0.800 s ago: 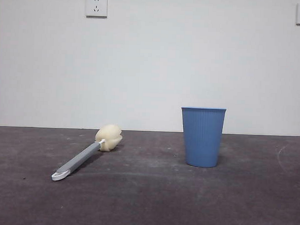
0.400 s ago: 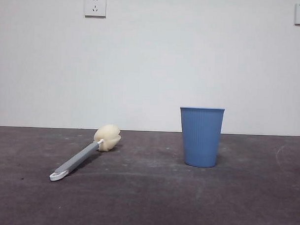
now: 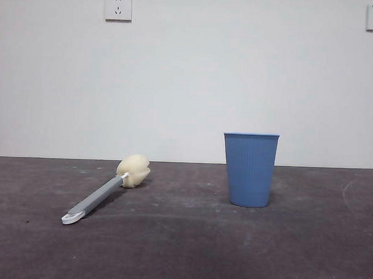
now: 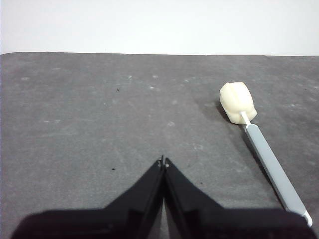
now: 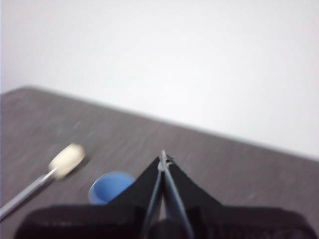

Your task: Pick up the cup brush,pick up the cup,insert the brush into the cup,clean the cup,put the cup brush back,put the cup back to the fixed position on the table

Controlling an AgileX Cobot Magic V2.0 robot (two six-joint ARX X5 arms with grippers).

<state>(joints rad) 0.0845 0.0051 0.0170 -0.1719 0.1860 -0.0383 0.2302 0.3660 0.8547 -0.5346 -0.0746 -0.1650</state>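
Observation:
The cup brush [image 3: 105, 194] lies flat on the dark grey table [image 3: 182, 249], left of centre, its cream sponge head toward the wall and its white looped end toward the front. To its right the blue ribbed cup [image 3: 250, 170] stands upright. Neither arm appears in the front view. My left gripper [image 4: 163, 160] is shut and empty above the table, with the cup brush [image 4: 259, 142] lying off to one side of it. My right gripper [image 5: 163, 158] is shut and empty, high above the cup [image 5: 110, 186], whose rim is partly hidden by a jaw; the cup brush [image 5: 47, 177] shows blurred.
A plain white wall with two sockets [image 3: 118, 7] backs the table. Faint pale scuff marks show on the table surface.
The front picture shifted slightly sideways between the oldest frame and the later ones; the cup brush and the cup have kept their places on the table.

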